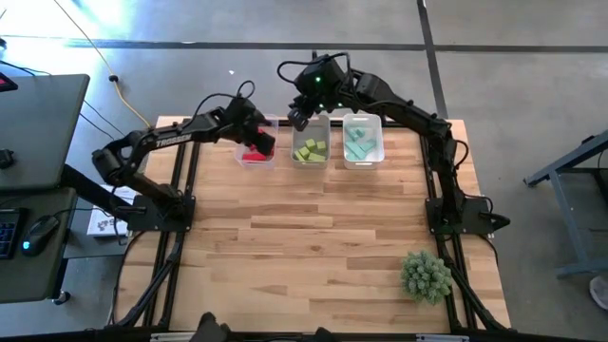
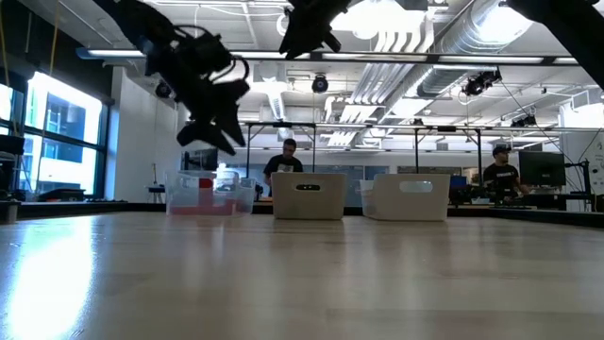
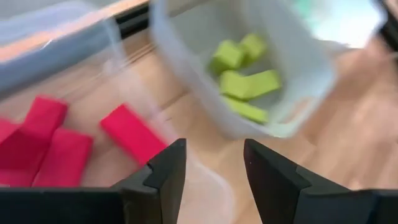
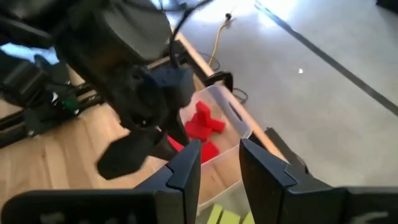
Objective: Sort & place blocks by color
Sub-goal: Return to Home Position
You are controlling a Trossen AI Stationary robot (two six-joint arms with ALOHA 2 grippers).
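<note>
Three bins stand in a row at the table's far edge. The left bin (image 1: 256,150) holds red blocks (image 3: 43,143), the middle bin (image 1: 311,147) yellow-green blocks (image 3: 245,81), the right bin (image 1: 362,141) teal blocks (image 1: 357,144). My left gripper (image 3: 214,168) hangs open just above the left bin, with nothing between its fingers; a red bar (image 3: 130,132) lies in the bin below it. My right gripper (image 4: 221,165) is higher, over the middle bin's far end (image 1: 302,114), open by a narrow gap and holding nothing.
A spiky green fake plant (image 1: 426,275) stands near the table's front right corner. The wooden tabletop (image 1: 313,237) in front of the bins is bare. People sit at desks in the room behind the table (image 2: 286,156).
</note>
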